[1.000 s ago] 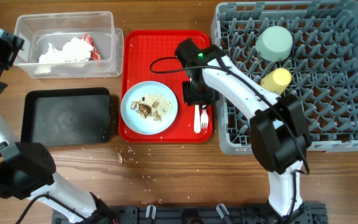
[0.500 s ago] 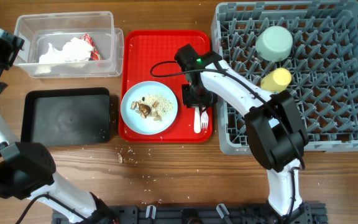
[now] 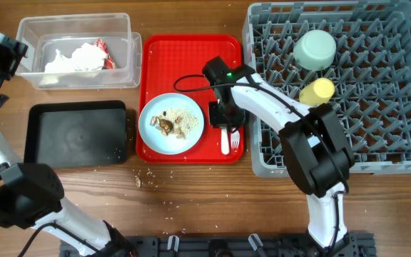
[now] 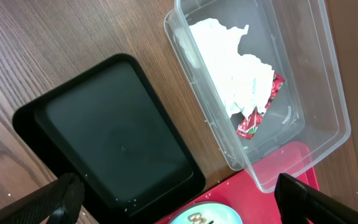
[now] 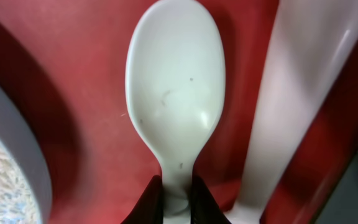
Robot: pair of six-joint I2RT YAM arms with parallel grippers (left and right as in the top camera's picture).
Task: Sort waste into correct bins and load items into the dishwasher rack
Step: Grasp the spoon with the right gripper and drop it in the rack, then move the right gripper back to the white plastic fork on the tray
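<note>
Right gripper (image 5: 178, 202) first: saw it clamped on neck of white spoon (image 5: 176, 93) at red tray (image 3: 191, 53), just beside white fork (image 5: 297, 106); touching tray or lifted, couldn't tell. Spotted blue plate (image 3: 148, 127) w/ brown scraps (image 3: 166, 125) on same tray, left of spoon. Saw left gripper (image 4: 179, 185) w/ fingers wide apart, holding nothing, above black tray (image 4: 117, 143) & clear tub (image 4: 297, 43). Noted napkins (image 4: 235, 68) + red wrapper (image 4: 257, 115) inside tub. Logged 1 green bowl (image 3: 315, 48) & 1 yellow cup (image 3: 317, 91) in grey rack (image 3: 377, 107). Found crumbs (image 3: 138, 181) on table (image 3: 191, 193).
</note>
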